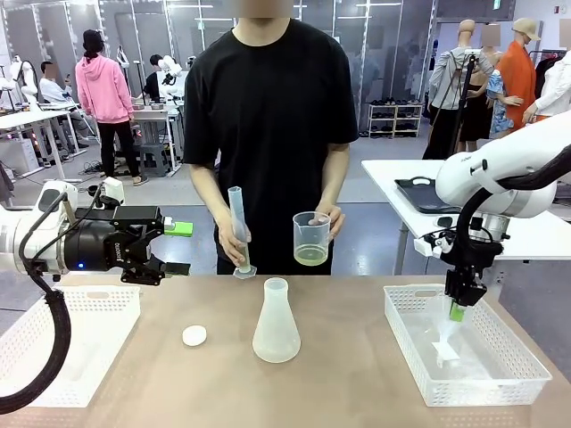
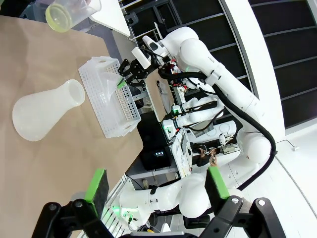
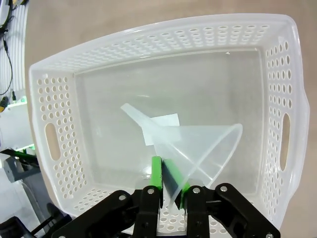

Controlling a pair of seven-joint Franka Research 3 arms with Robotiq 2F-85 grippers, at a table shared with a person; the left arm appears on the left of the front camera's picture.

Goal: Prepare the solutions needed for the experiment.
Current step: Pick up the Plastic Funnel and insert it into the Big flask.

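A person at the far side holds a clear beaker (image 1: pixel 311 237) with the solutions (image 1: pixel 310 256), a shallow pale yellow-green layer, and a tall measuring cylinder (image 1: pixel 238 227) in the other hand. A frosted conical flask (image 1: pixel 276 323) stands mid-table, with a white cap (image 1: pixel 194 335) to its left. My right gripper (image 1: pixel 458 311) is shut on the rim of a clear funnel (image 3: pixel 203 148) over the right basket (image 1: pixel 513 361). My left gripper (image 1: pixel 177 248) hovers open and empty at the left. In the left wrist view I see the flask (image 2: pixel 44 111) and the solutions (image 2: pixel 59 17).
A second white perforated basket (image 1: pixel 80 343) sits at the table's left edge under my left arm. The right basket (image 3: pixel 163 44) holds a small white label on its floor. Other tables and people stand far behind.
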